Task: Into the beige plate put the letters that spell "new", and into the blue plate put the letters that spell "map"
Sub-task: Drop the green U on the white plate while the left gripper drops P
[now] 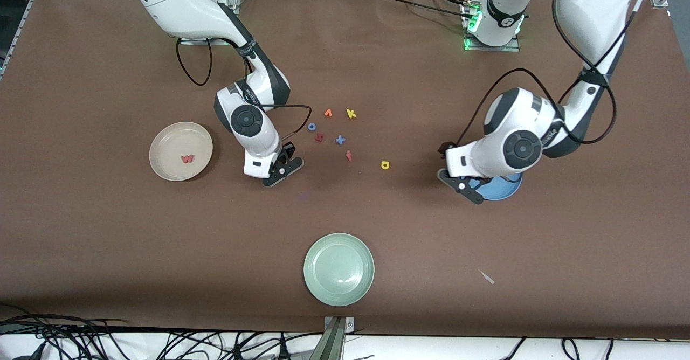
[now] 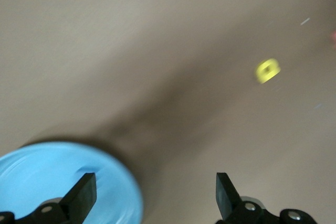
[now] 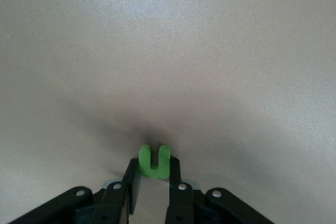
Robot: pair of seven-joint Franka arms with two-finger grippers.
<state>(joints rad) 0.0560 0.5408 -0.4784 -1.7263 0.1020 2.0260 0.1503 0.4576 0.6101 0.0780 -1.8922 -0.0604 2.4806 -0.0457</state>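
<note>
So you've got three plates on the table [image 1: 108,241]: the beige plate [image 1: 167,133] at middle left of the front view, the blue plate [image 1: 504,189] at middle right mostly tucked under the left arm, and a pale green plate [image 1: 338,268] at bottom center. One letter is already in the beige plate, the pink-red w [image 1: 187,158]. Your right gripper [image 3: 153,182] sits just right of the beige plate in the front view, jaws pinched on the green n [image 3: 154,161], clear as day in the right wrist view. Your left gripper [image 2: 156,192] has its jaws spread wide with nothing between them, over the edge of the blue plate. Seven loose letters in the middle of the frame: orange v [image 1: 328,113], yellow k [image 1: 351,113], blue o [image 1: 311,126], a dark red one [image 1: 319,137] you can't really read, blue x [image 1: 340,140], red f [image 1: 349,156], and the yellow a [image 1: 385,165] lowest and closest to the blue plate.
</note>
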